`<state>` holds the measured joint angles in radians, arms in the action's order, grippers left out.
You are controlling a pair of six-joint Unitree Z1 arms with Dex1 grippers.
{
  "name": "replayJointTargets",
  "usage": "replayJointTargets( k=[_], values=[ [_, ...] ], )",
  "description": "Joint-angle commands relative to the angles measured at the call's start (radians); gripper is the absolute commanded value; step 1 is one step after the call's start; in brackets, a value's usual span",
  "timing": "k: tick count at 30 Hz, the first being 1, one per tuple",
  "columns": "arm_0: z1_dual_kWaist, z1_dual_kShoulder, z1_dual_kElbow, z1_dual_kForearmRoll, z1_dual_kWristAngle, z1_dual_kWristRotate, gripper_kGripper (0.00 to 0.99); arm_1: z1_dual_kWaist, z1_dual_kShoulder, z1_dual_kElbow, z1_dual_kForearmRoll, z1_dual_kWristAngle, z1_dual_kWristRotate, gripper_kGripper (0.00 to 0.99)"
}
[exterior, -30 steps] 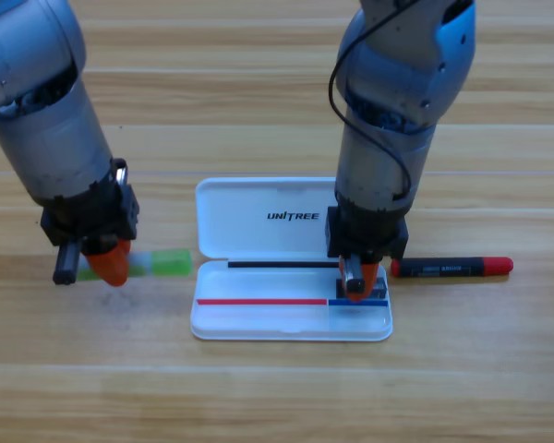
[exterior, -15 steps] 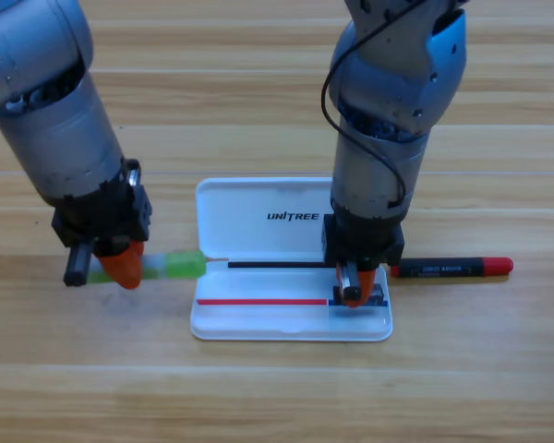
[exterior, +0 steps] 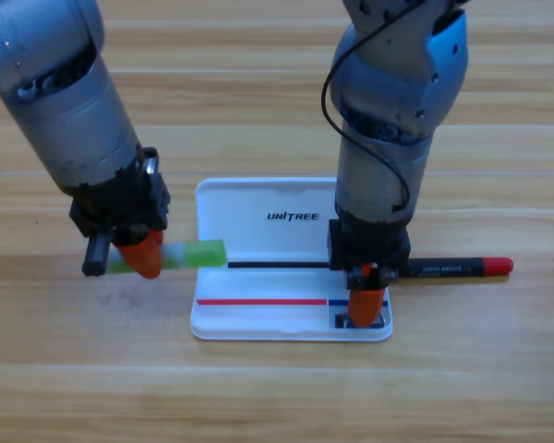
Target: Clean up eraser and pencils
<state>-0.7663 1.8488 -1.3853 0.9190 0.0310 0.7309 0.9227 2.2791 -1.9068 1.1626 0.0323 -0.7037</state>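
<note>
My left gripper is shut on the pale-green pencil, which lies level with its bright green end reaching over the left edge of the open white case. My right gripper points down into the case's lower right compartment. A small black block, the eraser, shows just under and around its orange tips, mostly hidden. The red pencil lies on the table to the right of the case, its left end behind the right gripper.
The case's lid lies flat behind its tray in the middle of the wooden table. Both grey arms come down from the top edge, on either side of the case.
The left gripper has carried the green pencil to the right, up to the case's left edge. The right gripper has moved down towards the case's front right corner, where the black block now shows.
</note>
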Motion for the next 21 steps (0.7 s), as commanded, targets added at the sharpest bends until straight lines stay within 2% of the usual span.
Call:
replayJointTargets(
  k=[1, 3, 4, 7, 11, 13, 15, 21],
  values=[
    [-0.022, 0.036, 0.005, 0.009, -0.011, -0.008, 0.000, 0.033, -0.084, 0.040, 0.015, -0.006, 0.016, 0.624],
    [-0.022, 0.038, 0.002, 0.009, -0.013, -0.008, 0.000, 0.033, -0.136, 0.068, 0.017, -0.008, 0.018, 0.769],
    [-0.022, 0.040, -0.003, 0.009, -0.014, -0.008, 0.000, 0.031, -0.165, 0.086, 0.019, -0.008, 0.016, 0.790],
    [-0.022, 0.058, -0.020, 0.009, -0.029, -0.008, 0.000, 0.010, -0.237, 0.156, 0.019, -0.008, 0.009, 0.793],
    [-0.022, 0.112, -0.061, 0.009, -0.071, -0.004, 0.000, -0.053, -0.271, 0.261, 0.017, -0.022, -0.034, 0.838],
    [-0.024, 0.144, -0.086, 0.009, -0.089, 0.005, 0.000, -0.093, -0.251, 0.284, 0.014, -0.055, -0.033, 0.917],
    [-0.027, 0.175, -0.109, 0.009, -0.103, 0.008, 0.000, -0.134, -0.224, 0.301, -0.014, -0.055, -0.034, 0.986],
    [-0.033, 0.253, -0.155, 0.011, -0.141, 0.016, 0.000, -0.246, -0.148, 0.296, -0.138, -0.052, -0.037, 0.990]
  ],
)
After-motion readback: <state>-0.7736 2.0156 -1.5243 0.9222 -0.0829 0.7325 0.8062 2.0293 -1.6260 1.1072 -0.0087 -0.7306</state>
